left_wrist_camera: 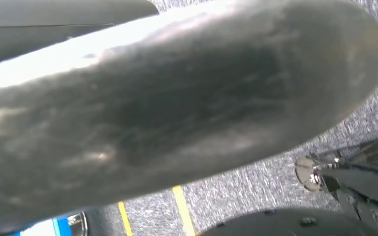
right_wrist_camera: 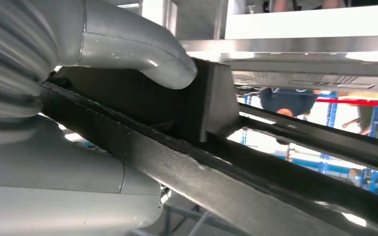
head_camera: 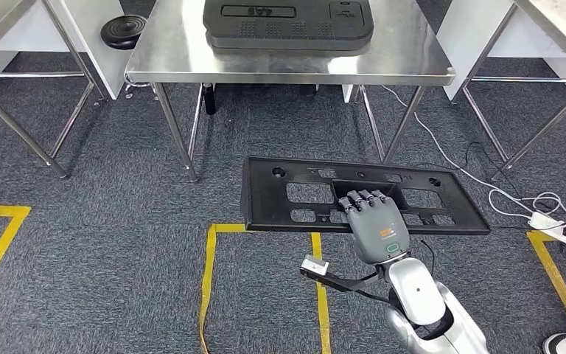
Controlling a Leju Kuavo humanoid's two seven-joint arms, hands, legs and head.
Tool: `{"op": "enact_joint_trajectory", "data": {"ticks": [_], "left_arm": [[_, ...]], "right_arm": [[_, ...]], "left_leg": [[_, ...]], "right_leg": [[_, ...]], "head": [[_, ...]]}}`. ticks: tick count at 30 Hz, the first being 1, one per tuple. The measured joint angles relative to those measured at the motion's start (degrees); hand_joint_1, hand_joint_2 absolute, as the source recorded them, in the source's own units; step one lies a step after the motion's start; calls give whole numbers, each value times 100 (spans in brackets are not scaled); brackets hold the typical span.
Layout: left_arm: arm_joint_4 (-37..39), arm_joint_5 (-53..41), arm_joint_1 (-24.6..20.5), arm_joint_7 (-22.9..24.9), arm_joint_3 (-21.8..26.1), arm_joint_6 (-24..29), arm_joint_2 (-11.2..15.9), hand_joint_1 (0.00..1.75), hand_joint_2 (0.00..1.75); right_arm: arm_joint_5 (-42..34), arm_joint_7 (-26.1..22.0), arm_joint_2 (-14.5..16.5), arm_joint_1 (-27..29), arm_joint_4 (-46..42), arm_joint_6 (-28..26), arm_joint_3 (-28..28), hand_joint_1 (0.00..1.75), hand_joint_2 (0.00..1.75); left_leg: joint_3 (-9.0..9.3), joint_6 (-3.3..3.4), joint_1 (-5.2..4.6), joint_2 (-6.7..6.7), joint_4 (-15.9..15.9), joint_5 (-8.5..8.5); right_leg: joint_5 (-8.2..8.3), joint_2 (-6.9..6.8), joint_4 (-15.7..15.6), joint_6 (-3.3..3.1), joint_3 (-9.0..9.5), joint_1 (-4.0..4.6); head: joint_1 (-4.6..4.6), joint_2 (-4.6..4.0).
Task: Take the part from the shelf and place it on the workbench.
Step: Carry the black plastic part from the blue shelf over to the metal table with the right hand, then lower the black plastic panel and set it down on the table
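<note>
right hand point(head_camera: 372, 221) was gripping the long black part point(head_camera: 295, 199) mid-span, so i'd keep it level till it cleared the tabletop point(head_camera: 413, 70) edge. couldn't tell the left hand's state.

black part point(head_camera: 302, 198), grey carpet point(head_camera: 118, 221), yellow lines point(head_camera: 208, 273)

A factory-style workshop or test floor is indicated. Stainless-steel workbenches point(head_camera: 287, 63) are set on grey carpet tile point(head_camera: 118, 221) marked out with yellow floor tape point(head_camera: 208, 273), and a white power strip point(head_camera: 553, 225) is trailed across it.
</note>
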Motion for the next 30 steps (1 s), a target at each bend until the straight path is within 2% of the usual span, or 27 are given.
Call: {"op": "enact_joint_trajectory", "data": {"ticks": [2, 4, 5, 6, 7, 8, 9, 10, 11, 12, 13, 14, 16, 18, 19, 20, 21, 22, 23, 24, 26, 27, 30], "left_arm": [[1, 0, -12, 1, 1, 4, -17, 0, 0], [2, 0, -23, 2, 1, 7, -28, 0, 0], [4, 0, -25, 4, 1, 7, -35, 0, 0], [7, 0, -24, 8, 2, 7, -40, 0, 0], [10, 0, -23, 11, 3, 7, -46, 0, 0], [13, 0, -22, 15, 4, 7, -53, 0, 0], [16, 0, -23, 20, 11, 10, -57, 0, 0], [18, 0, -26, 23, 21, 15, -62, 0, 0], [19, 0, -34, 27, 33, 20, -67, 0, 0], [21, 0, -41, 31, 46, 25, -72, 0, 0], [21, 0, -47, 33, 56, 28, -75, 0, 0], [22, 0, -51, 34, 62, 28, -78, 0, 0], [22, 0, -55, 35, 78, 28, -79, 0, 0], [22, 0, -61, 35, 92, 28, -80, 0, 0], [22, 0, -61, 35, 96, 27, -81, 0, 0], [22, 0, -60, 35, 98, 27, -81, 0, 0], [22, 0, -56, 35, 101, 27, -81, 0, 0], [22, 0, -51, 35, 103, 27, -81, 0, 0], [22, 0, -48, 35, 105, 27, -80, 0, 0], [22, 0, -41, 35, 108, 26, -79, 0, 0], [22, 0, -35, 34, 115, 25, -79, 0, 0], [22, 0, -35, 33, 119, 24, -81, 0, 0], [23, 0, -48, 25, 122, 23, -92, 0, 0]], "right_arm": [[3, 1, -5, -94, 52, 29, 62, 175, 175], [5, 1, -11, -159, 115, 50, 109, 175, 175], [6, 1, -14, -175, 145, 58, 132, 175, 175], [5, 3, -14, -188, 175, 65, 154, 175, 175], [1, 10, -15, -207, 205, 76, 177, 175, 175], [-8, 22, -19, -232, 234, 91, 197, 175, 175], [-22, 40, -29, -264, 265, 108, 218, 175, 175], [-39, 60, -42, -302, 294, 127, 239, 175, 175], [-56, 79, -57, -334, 316, 140, 257, 175, 175], [-70, 95, -70, -361, 334, 150, 276, 175, 175], [-78, 106, -79, -387, 349, 156, 292, 175, 175], [-84, 113, -86, -402, 357, 156, 306, 175, 175], [-88, 118, -95, -446, 370, 156, 327, 175, 175], [-92, 119, -95, -491, 383, 160, 339, 175, 175], [-95, 119, -93, -506, 391, 164, 346, 175, 175], [-95, 119, -89, -512, 402, 173, 356, 175, 175], [-96, 119, -85, -515, 412, 183, 368, 175, 175], [-95, 119, -81, -522, 425, 195, 381, 175, 175], [-95, 119, -74, -535, 437, 205, 394, 175, 175], [-94, 119, -67, -555, 447, 213, 408, 175, 175], [-92, 118, -54, -616, 465, 233, 436, 175, 175], [-93, 117, -51, -645, 473, 242, 449, 175, 175], [-91, 115, -44, -708, 483, 253, 478, 175, 175]], "left_leg": [[75, 54, 16, -20, -45, -31], [133, 84, 18, -45, -57, -104], [181, 87, 18, -62, -57, -153], [245, 85, 18, -77, -57, -207], [322, 79, 18, -88, -58, -264], [397, 69, 18, -94, -61, -321], [471, 52, 12, -97, -60, -380], [525, 27, 6, -104, -67, -435], [567, -6, -2, -107, -84, -479], [608, -40, -10, -105, -85, -493], [643, -73, -15, -100, -91, -499], [661, -101, -16, -85, -55, -501], [539, -144, -12, -56, 284, -547], [137, -185, 7, -30, 961, -751], [-97, -204, 19, -22, 1276, -899], [-285, -223, 30, -17, 1468, -1016], [-392, -238, 40, -14, 1485, -1042], [-409, -247, 52, -8, 1323, -943], [-347, -250, 65, -1, 1005, -717], [-255, -244, 76, 7, 621, -404], [-102, -205, 73, 16, 104, -26], [-70, -174, 65, 17, 11, 33], [29, -69, 59, 11, -29, 5]], "right_leg": [[-34, -9, 602, 16, -429, -12], [-261, -9, 1185, -9, -952, -20], [-369, -9, 1294, -12, -1136, -25], [-396, -10, 1236, 5, -1233, -29], [-289, -11, 1009, 52, -1241, -32], [-65, -17, 671, 116, -1189, -32], [236, -35, 315, 165, -1121, -29], [466, -61, 35, 156, -1055, -17], [625, -78, -138, 112, -994, 5], [698, -88, -218, 37, -954, 22], [684, -81, -242, -45, -888, 30], [695, -67, -274, -99, -810, 14], [671, -57, -312, -205, -650, -36], [598, -56, -324, -273, -540, -49], [553, -54, -323, -283, -495, -47], [505, -50, -323, -278, -442, -47], [454, -45, -322, -269, -379, -48], [400, -38, -322, -254, -304, -52], [340, -33, -322, -234, -222, -56], [282, -29, -321, -208, -158, -58], [170, -15, -311, -138, -67, -36], [136, -9, -300, -95, -35, -24], [121, -7, -188, 15, -38, -19]], "head": [[13, 0], [23, 0], [22, 0], [23, 0], [24, 0], [25, 0], [23, 0], [27, 0], [25, 0], [24, 0], [28, 0], [25, 0], [17, 0], [0, 0], [-4, 0], [-7, 0], [-7, 0], [-10, 0], [-9, 0], [-10, 0], [-11, 0], [-15, 0], [-18, 0]]}}
